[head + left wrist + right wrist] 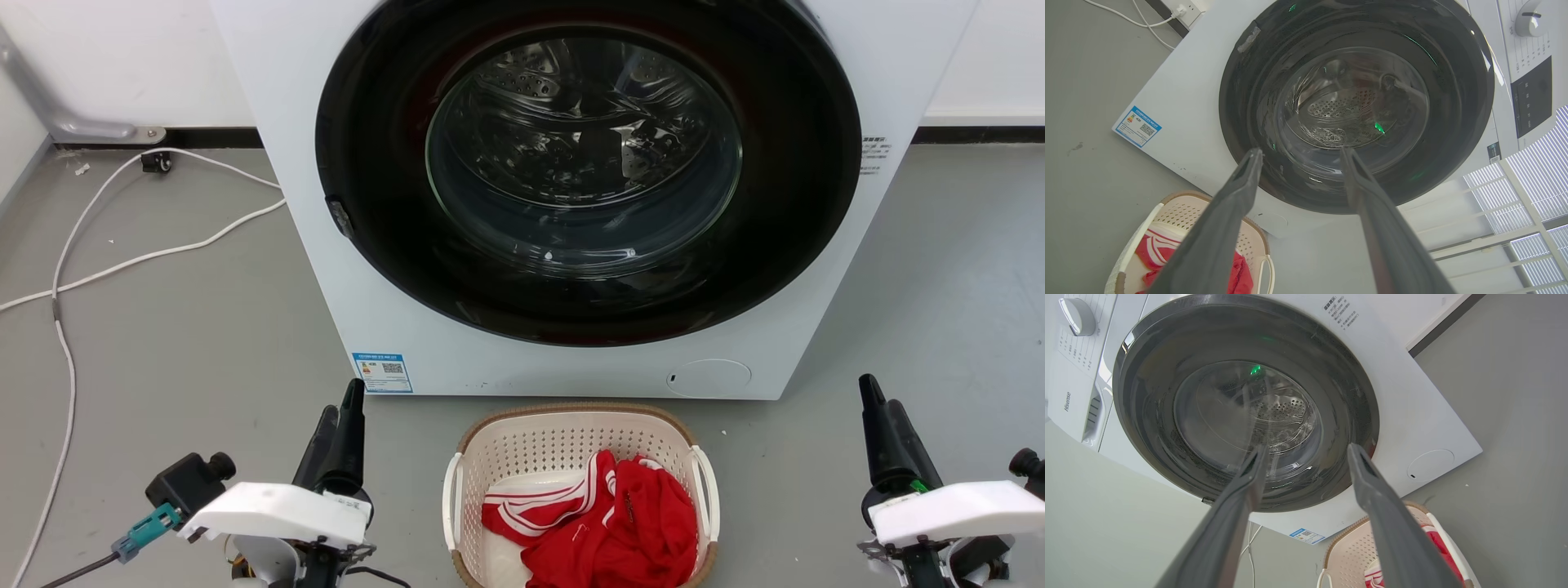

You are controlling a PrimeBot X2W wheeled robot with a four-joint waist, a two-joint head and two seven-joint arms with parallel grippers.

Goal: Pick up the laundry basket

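Cream laundry basket (pixel 571 445) upright, handles (pixel 451 500) left and right.

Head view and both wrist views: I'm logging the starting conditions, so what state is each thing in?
Washer door, shut.
Basket, upright on the floor, holding red clothes.
Left gripper, open, empty.
Right gripper, open, empty.
Cable, slack on the floor.
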